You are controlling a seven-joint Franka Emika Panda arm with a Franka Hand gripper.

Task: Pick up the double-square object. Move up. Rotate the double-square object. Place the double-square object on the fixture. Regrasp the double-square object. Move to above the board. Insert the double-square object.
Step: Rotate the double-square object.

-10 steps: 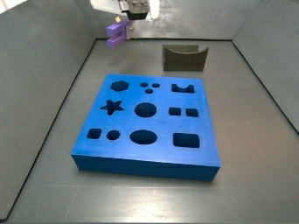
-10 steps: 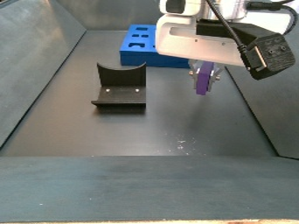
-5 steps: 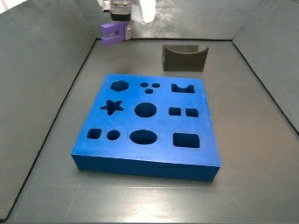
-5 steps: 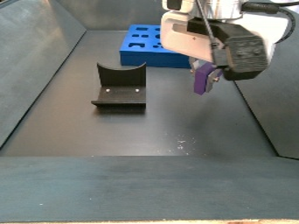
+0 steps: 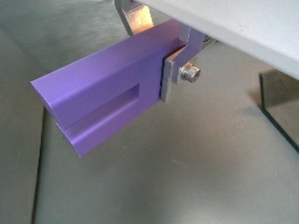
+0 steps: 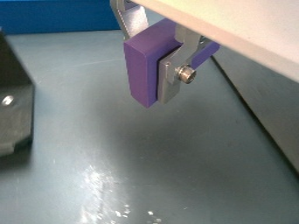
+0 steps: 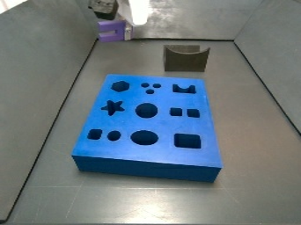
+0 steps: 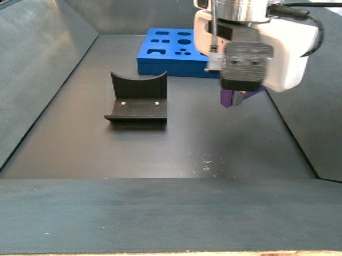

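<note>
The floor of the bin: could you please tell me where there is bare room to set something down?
Bare floor runs in front of the fixture toward the near wall, and between the board and both side walls. It is tighter at the back, where the hand holds the double-square object aloft near the board's end.

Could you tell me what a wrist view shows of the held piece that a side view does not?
A wrist view shows closer up the silver fingers clamped across the double-square object and its long grooved face. Only a side view shows the whole board and the fixture, both apart from the piece. Both show the gripper holding the purple piece above the floor.
</note>
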